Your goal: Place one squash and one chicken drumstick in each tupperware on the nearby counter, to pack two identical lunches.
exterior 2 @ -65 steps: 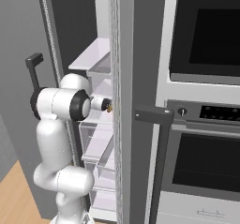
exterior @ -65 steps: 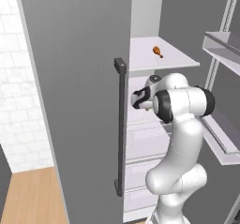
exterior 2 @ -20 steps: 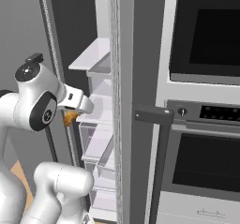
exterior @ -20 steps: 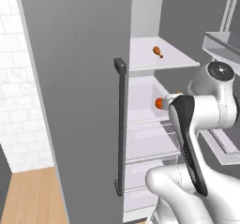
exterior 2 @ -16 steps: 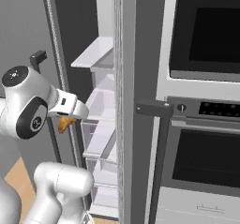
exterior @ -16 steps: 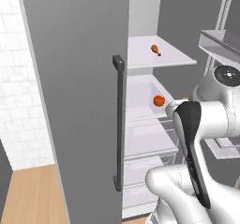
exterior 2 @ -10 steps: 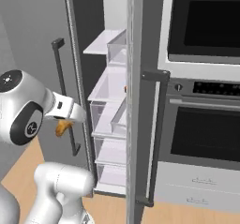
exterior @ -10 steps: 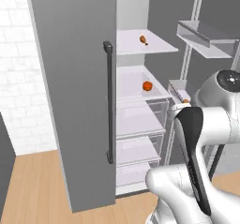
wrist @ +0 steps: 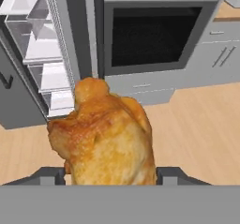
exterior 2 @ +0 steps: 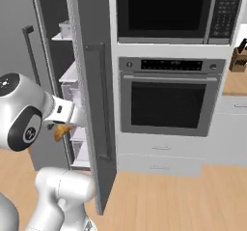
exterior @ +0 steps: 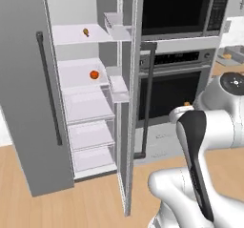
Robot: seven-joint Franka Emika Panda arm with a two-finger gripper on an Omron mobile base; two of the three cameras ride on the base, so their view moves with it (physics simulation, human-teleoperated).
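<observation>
One chicken drumstick (wrist: 105, 134) is being carried by the gripper (wrist: 110, 175), the jaws being closed on its lower part from both sides, with the golden-brown meat rising between and above the two dark finger tips in the hand view. In the right base view the same drumstick (exterior 2: 61, 130) is being held at the end of the white arm, just beside the edge of the open fridge door (exterior 2: 91, 94) and clear of the shelves. It is judged that the piece is being held out in the open so that it can be taken across to the counter for packing.

A second drumstick (exterior: 86, 31) is lying on the upper fridge shelf (exterior: 76, 34), and the small round orange-red squash (exterior: 94, 74) is resting on the shelf below it; both are well apart from the gripper and are evidently being left for later trips. The oven (exterior 2: 169, 97) is standing beside the fridge, with a stretch of wooden counter (exterior 2: 235, 82) at the far right, bearing a knife block (exterior 2: 238, 56). A grey tray-like shape (exterior: 231, 53) is showing at the right edge of the left base view, an orange item lying on it; whether it is one of the tupperware cannot be told.
</observation>
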